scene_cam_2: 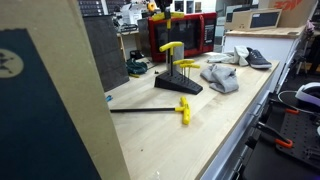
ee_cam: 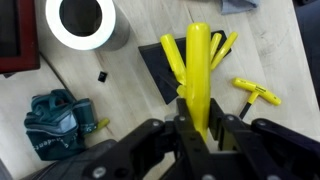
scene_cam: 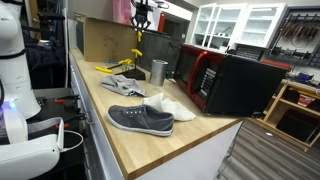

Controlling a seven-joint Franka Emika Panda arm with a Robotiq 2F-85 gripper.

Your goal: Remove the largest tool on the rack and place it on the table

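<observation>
- End effector (ee_cam: 203, 120): enters from the bottom edge of the wrist view, jaws narrow and clamped on the yellow handle of the largest tool (ee_cam: 198, 60).
- Largest tool: off the counter (ee_cam: 125, 105) and in the grip. The handle's long axis runs top to bottom through the middle of the wrist view, directly over the rack (ee_cam: 155, 75). Its dark metal end is hidden behind the handle and probably points down toward the rack.
- Rack: a shorter T-handled tool (scene_cam_2: 172, 47) stands in it, at the centre of an exterior view. Whether the held tool's tip is clear of the rack cannot be told.
- Arm pose: wrist vertical, with the end effector (scene_cam: 140, 18) hanging at the top edge of an exterior view, well above the counter (a steel cup (scene_cam: 158, 70) stands just beside the rack).
- Judgement: the next move calls for travel sideways to bare wood, then descent. A loose tool (ee_cam: 258, 93) lies beside the rack.
</observation>
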